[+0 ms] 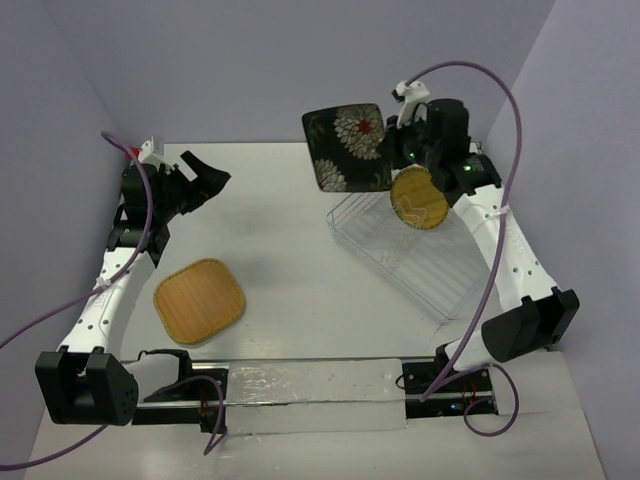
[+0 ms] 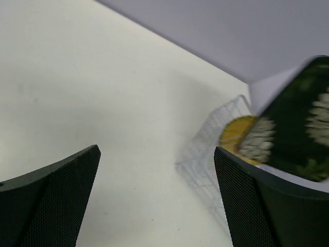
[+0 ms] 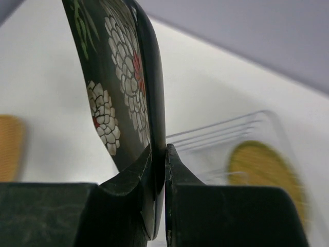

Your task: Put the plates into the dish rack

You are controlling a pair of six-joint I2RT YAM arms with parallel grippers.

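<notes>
My right gripper (image 1: 400, 140) (image 3: 165, 154) is shut on the edge of the black flowered plate (image 1: 348, 147) (image 3: 123, 82), holding it in the air above the far end of the wire dish rack (image 1: 405, 250) (image 3: 226, 135). The round yellow woven plate (image 1: 418, 198) (image 3: 262, 172) stands upright in the rack. On the table at the near left lies the tan wooden plate (image 1: 199, 300), flat. My left gripper (image 1: 212, 182) (image 2: 157, 193) hangs open and holds nothing, over the table's far left. In the left wrist view the black plate (image 2: 300, 123) and the rack (image 2: 218, 144) show at the right.
Purple walls close the table at the back and both sides. A clear taped strip (image 1: 300, 390) runs between the two arm bases at the near edge. Bare white table (image 1: 280, 220) lies between the tan plate and the rack.
</notes>
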